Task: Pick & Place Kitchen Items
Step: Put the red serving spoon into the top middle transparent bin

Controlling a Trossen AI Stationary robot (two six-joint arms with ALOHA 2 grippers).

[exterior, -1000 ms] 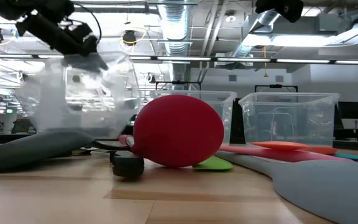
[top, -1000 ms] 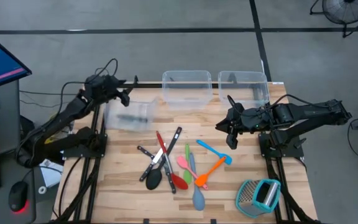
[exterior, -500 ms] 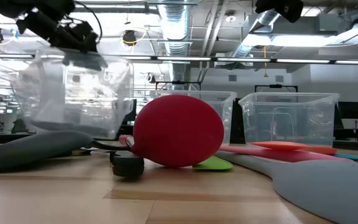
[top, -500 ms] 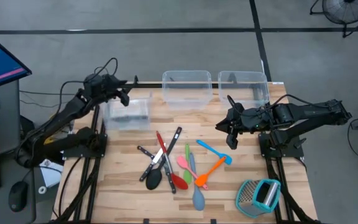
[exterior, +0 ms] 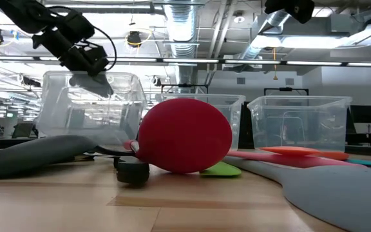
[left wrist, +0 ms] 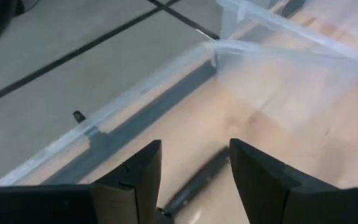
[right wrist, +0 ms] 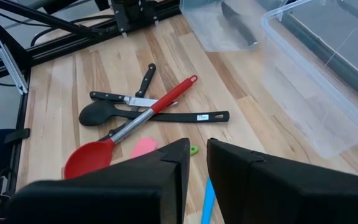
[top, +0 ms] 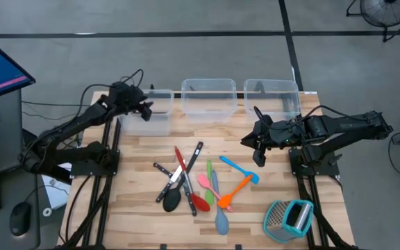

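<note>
The utensils lie in a loose pile mid-table: a red spoon (top: 189, 184), a black spoon (top: 172, 200), black-handled knives (top: 194, 156), and blue (top: 240, 169), orange (top: 235, 191), pink (top: 205, 182), green (top: 209, 193) and grey-blue (top: 221, 219) spatulas. My left gripper (top: 143, 107) is in a clear bin (top: 155, 117) at the far left, which holds a dark-handled utensil (left wrist: 194, 183). My right gripper (top: 255, 149) hangs shut and empty above the table, right of the pile. My left gripper's fingers are inside the clear bin's opening, near its middle, coming from above and slanting down. The bin stands level with its bottom at the table. In the wrist view the fingers (left wrist: 135, 180) stand apart, and no wall shows between them.
Two more clear bins (top: 208, 101) (top: 271, 97) stand along the far edge, right of the first one. A teal-framed grater (top: 288, 219) lies at the near right corner. Bare wood shows at the near left and between the pile and the bins.
My left gripper has come down, lowering the clear bin. The bin was lifted and tilted; now it stands level next to the middle bin.
</note>
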